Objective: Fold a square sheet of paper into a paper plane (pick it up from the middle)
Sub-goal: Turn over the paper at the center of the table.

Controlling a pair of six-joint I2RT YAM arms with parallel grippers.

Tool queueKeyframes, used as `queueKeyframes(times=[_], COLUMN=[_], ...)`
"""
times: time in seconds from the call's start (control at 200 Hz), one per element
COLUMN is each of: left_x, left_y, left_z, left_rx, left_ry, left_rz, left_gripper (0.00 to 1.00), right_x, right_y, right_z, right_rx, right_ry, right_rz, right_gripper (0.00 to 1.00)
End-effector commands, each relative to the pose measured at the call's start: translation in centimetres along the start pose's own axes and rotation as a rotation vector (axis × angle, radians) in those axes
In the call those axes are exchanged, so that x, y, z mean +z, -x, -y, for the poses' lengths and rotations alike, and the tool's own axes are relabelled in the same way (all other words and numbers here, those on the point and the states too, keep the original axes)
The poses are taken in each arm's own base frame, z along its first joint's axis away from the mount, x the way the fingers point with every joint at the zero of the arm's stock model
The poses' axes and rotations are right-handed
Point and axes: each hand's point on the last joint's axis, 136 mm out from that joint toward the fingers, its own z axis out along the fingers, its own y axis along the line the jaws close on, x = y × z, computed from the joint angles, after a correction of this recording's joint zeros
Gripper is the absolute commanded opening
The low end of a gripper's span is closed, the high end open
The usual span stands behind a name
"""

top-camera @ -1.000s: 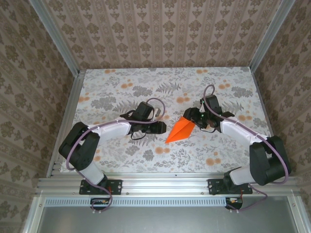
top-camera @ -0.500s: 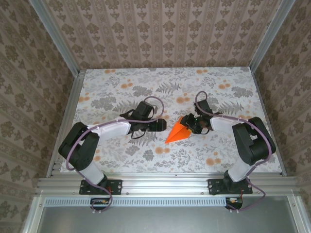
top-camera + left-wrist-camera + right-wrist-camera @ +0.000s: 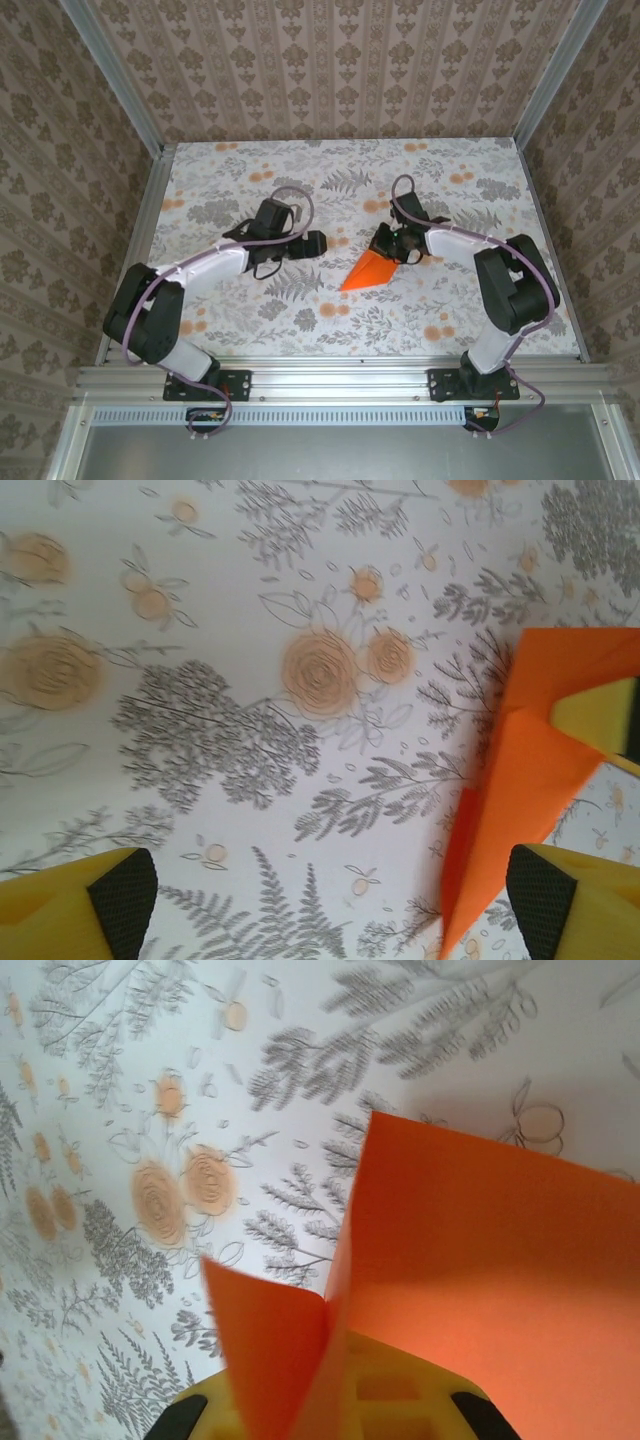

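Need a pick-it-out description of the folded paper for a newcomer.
Start at the floral-print table, then look just right of centre. The folded orange paper is there, a pointed wedge with its wide end in the right gripper. It is solid bright orange, unlike the pale printed flowers.

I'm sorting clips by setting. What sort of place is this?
Probably a purpose-built robot test cell dressed to look homely: aluminium frame rails box in a floral-clothed table, wallpaper panels serve as walls, and the left arm and right arm are bolted at the near rail.
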Motion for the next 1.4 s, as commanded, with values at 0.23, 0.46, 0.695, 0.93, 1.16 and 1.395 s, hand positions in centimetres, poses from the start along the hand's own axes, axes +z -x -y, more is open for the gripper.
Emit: queueKeyframes(times=[0.23, 0.46, 0.695, 0.93, 1.16, 1.395], left_x=[-4.1, -7.5, -10.3, -13.0, -13.9, -13.7], left_y=[2.7, 4.4, 4.9, 5.1, 4.7, 4.6], left_z=[-7.5, -10.5, -11.7, -12.2, -12.5, -12.4], left_rx=[-0.145, -0.23, -0.277, -0.354, -0.362, -0.367], left_ry=[0.126, 0.192, 0.229, 0.202, 0.211, 0.2], left_rz=[0.057, 0.134, 0.193, 0.269, 0.28, 0.269], left_gripper=[1.0, 1.0, 1.0, 1.0, 1.0, 1.0], right_x=[-9.0, -9.1, -3.8, 1.3, 3.5, 5.3], right_y=[2.4, 4.3, 3.3, 0.1, -2.3, -4.5], right_z=[0.9, 0.2, -2.3, -3.5, -3.4, -3.4], right_rx=[-0.409, -0.666, -0.865, -0.945, -0.924, -0.847], right_ry=[-0.571, -0.983, -1.161, -1.171, -1.122, -1.011], right_rz=[0.118, 0.191, 0.16, 0.102, 0.055, 0.0], right_gripper=[0.04, 0.07, 0.08, 0.15, 0.21, 0.27])
